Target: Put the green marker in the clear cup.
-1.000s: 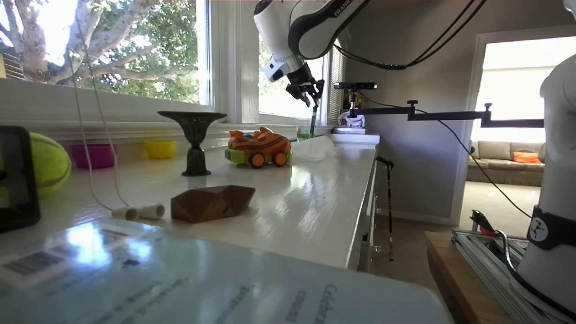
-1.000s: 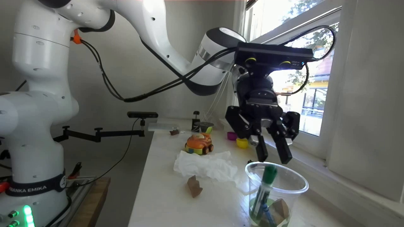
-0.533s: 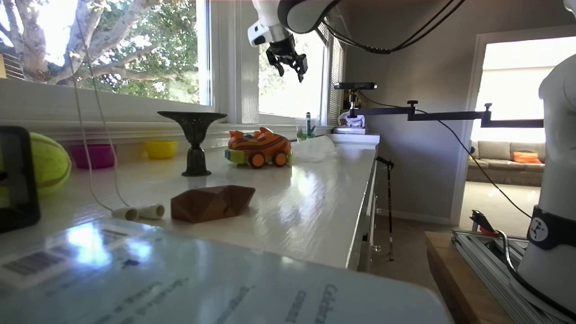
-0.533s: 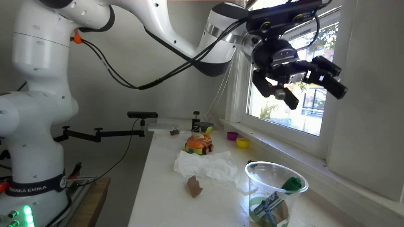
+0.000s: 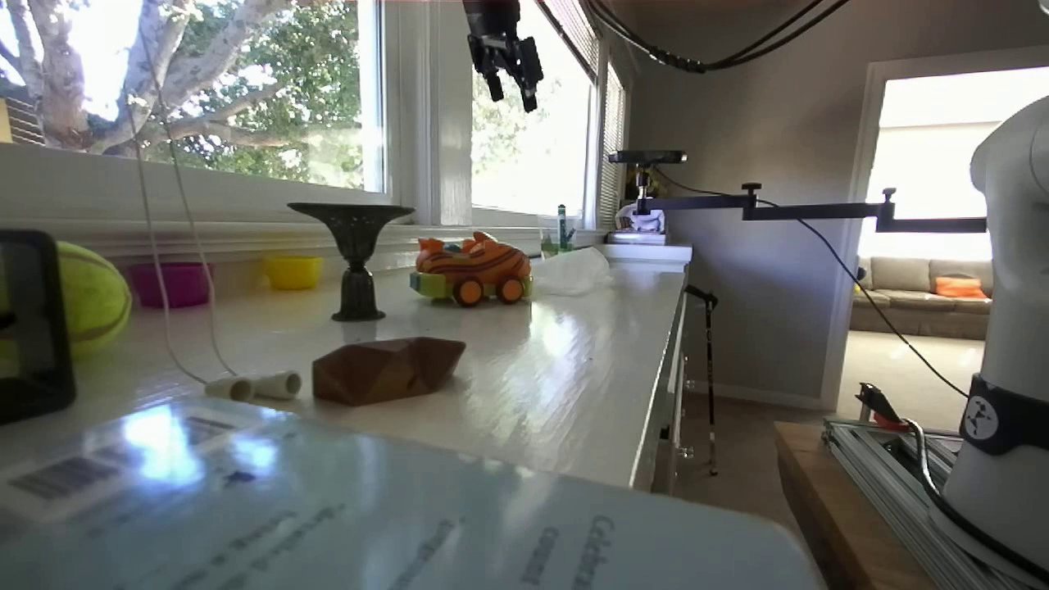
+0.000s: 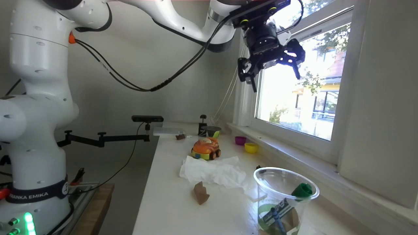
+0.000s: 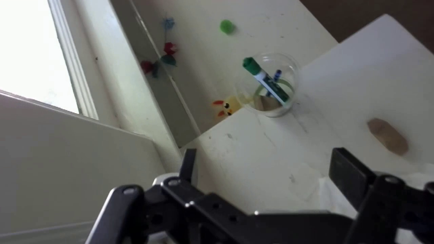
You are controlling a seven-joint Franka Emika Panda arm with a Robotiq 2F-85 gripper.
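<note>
The green marker (image 6: 302, 191) stands tilted inside the clear cup (image 6: 263, 189), its green cap leaning on the rim at the window side. Beside it in the cup are a blue crayon-like stick (image 6: 277, 221) and a brown piece. In the wrist view the marker (image 7: 268, 83) lies slantwise across the cup (image 7: 289, 65), cap at the upper left. My gripper (image 7: 264, 151) is spread wide with nothing between its fingers. High above the counter, the gripper (image 6: 276, 84) hangs in front of the window, well apart from the cup.
On the white counter (image 6: 173, 202) lie crumpled white tissue (image 6: 212, 171), a brown piece (image 6: 200, 193) and an orange toy car (image 6: 205, 148). Small purple (image 6: 240, 140) and yellow (image 6: 251, 148) cups stand by the window sill. A dark goblet (image 5: 355, 262) stands nearby.
My gripper has spread its fingers, let go of the marker and risen well away from the cup. The marker has tipped over to the window side of the cup.
</note>
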